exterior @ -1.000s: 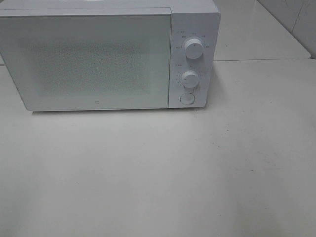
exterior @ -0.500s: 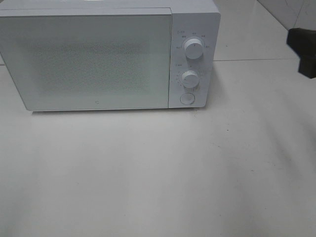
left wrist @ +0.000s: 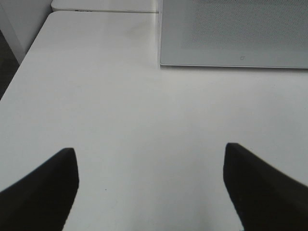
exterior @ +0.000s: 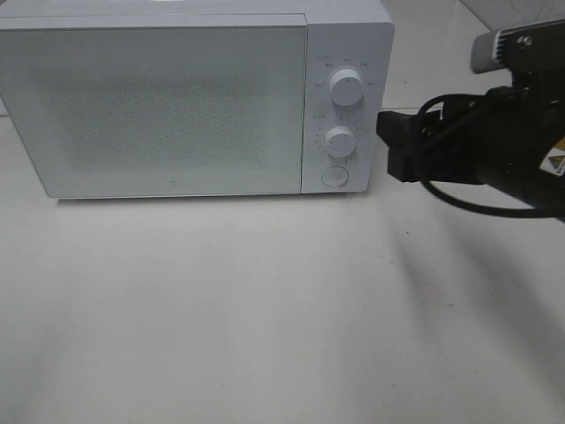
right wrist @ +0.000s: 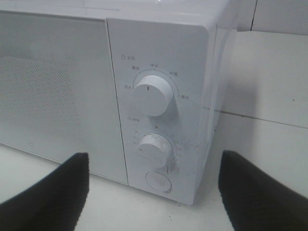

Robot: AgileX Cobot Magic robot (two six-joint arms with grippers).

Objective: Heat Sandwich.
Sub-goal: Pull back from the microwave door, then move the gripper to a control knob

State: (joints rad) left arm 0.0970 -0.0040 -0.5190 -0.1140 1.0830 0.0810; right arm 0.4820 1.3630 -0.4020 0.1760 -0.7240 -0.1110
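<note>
The sandwich and its pink plate are out of view. The white microwave (exterior: 177,106) stands at the back left of the table with its door (exterior: 159,110) shut. My right gripper (exterior: 390,146) reaches in from the right, close beside the control panel. In the right wrist view the right gripper (right wrist: 153,166) is open and empty. It faces the upper knob (right wrist: 151,94), the lower knob (right wrist: 154,148) and the round button (right wrist: 159,182). My left gripper (left wrist: 150,154) is open and empty over bare table in front of the microwave's door (left wrist: 231,33). It does not show in the exterior view.
The white table (exterior: 265,309) stretches in front of the microwave. The table's left edge (left wrist: 24,62) shows in the left wrist view. The right arm (exterior: 503,141) with its cable hangs over the table's right side.
The right arm has come in from the right edge and moved left, up to the microwave's control panel. The microwave has not changed.
</note>
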